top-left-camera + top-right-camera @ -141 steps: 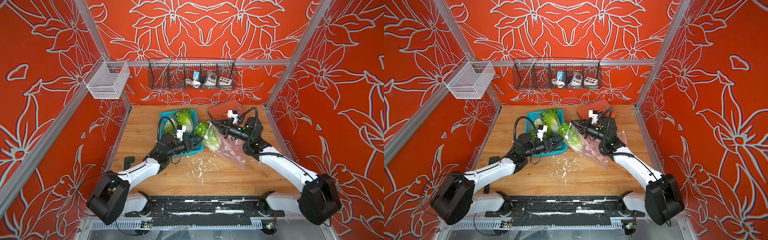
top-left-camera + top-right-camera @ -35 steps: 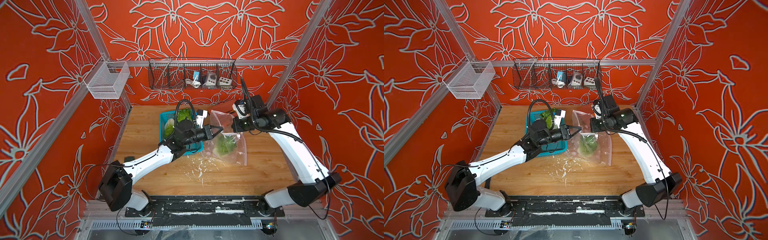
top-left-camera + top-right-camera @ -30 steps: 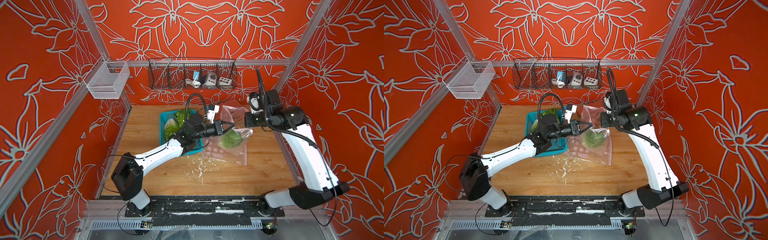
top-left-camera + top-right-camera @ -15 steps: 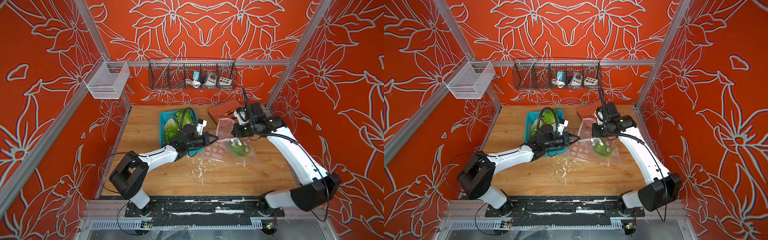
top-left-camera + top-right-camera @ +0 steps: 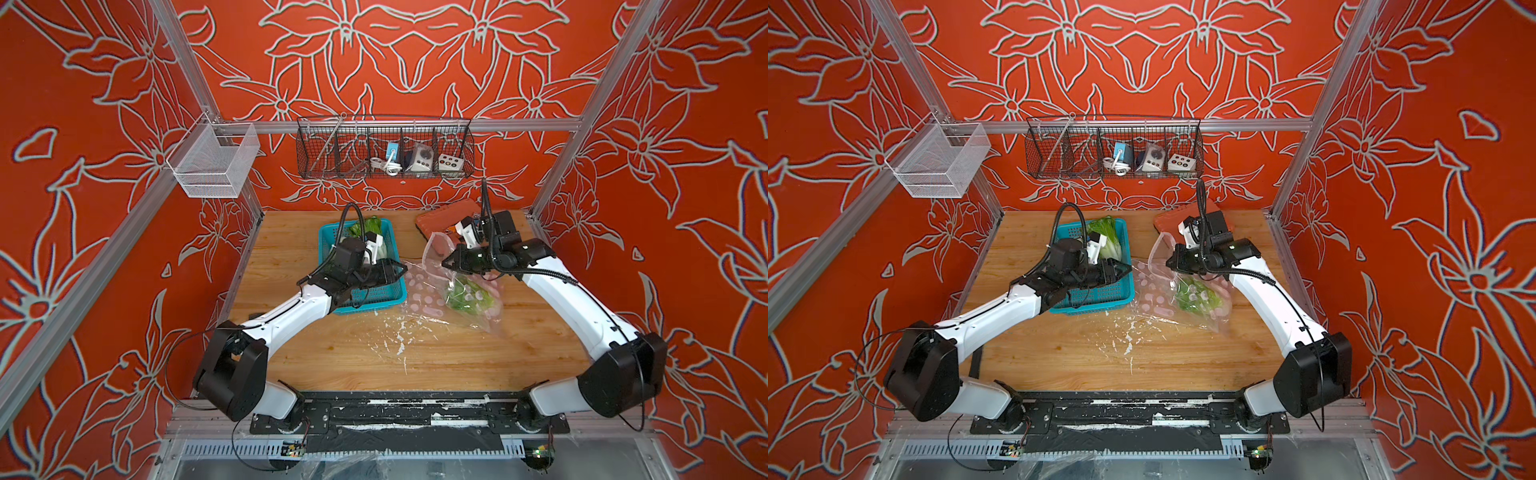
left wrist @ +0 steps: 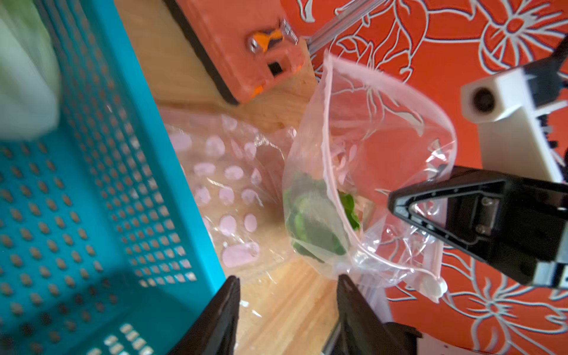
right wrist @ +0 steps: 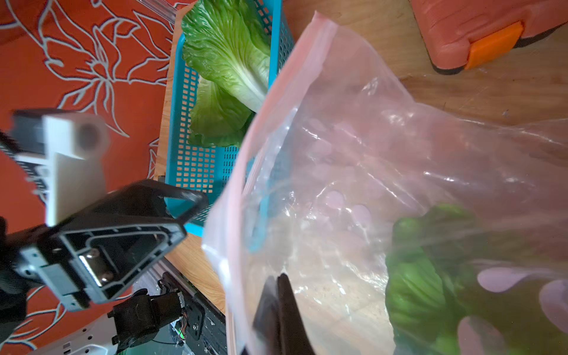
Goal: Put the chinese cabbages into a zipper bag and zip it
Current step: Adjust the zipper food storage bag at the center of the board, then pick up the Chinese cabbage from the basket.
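Bag [image 5: 420, 291] lower: one cabbage [image 5: 466, 296]; basket [image 5: 376, 300]: two.

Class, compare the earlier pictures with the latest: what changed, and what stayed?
The left hand let go of the zipper bag, opened and drew back toward the teal basket. The bag, lifted a second ago, came down onto the table. Unchanged: the right hand pinches its rim; one cabbage inside.

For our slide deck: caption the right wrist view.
Shut right gripper pinches clear pink-dotted zipper bag holding a green cabbage; more cabbages lie in teal plastic basket.
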`<state>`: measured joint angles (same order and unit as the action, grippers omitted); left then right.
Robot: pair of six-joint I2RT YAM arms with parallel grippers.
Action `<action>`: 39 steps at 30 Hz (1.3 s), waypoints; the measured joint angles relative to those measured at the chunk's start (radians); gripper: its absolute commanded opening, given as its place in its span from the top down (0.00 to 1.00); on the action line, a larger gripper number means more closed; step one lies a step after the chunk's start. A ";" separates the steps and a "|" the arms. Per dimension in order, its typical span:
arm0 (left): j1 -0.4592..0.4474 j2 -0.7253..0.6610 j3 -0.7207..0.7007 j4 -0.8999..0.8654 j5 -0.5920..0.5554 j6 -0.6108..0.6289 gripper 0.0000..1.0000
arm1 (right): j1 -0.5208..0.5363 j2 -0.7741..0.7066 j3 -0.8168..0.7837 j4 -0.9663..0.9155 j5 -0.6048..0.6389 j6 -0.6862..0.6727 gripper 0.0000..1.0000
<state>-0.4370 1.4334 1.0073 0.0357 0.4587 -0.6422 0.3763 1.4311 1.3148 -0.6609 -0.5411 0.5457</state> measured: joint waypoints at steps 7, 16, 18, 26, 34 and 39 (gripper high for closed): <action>0.127 0.126 0.237 -0.136 -0.214 0.137 0.08 | 0.011 0.001 -0.037 0.042 -0.028 0.038 1.00; 0.134 0.484 0.436 -0.204 -0.428 0.205 0.04 | 0.016 0.031 -0.035 0.039 -0.047 0.036 1.00; 0.130 0.536 0.484 -0.224 -0.471 0.217 0.10 | 0.017 0.042 -0.031 0.039 -0.049 0.034 1.00; 0.105 0.573 0.476 -0.141 -0.561 0.233 0.66 | 0.017 0.055 -0.016 0.027 -0.053 0.016 1.00; 0.073 0.364 0.283 -0.045 -0.562 0.194 0.89 | 0.017 0.029 -0.019 -0.010 -0.042 -0.009 1.00; 0.037 0.077 0.167 -0.008 -0.570 0.148 0.91 | 0.017 -0.039 -0.081 0.030 -0.048 -0.009 1.00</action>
<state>-0.4000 1.5105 1.1744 0.0273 -0.1116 -0.4942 0.3931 1.3926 1.2339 -0.6312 -0.5888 0.5369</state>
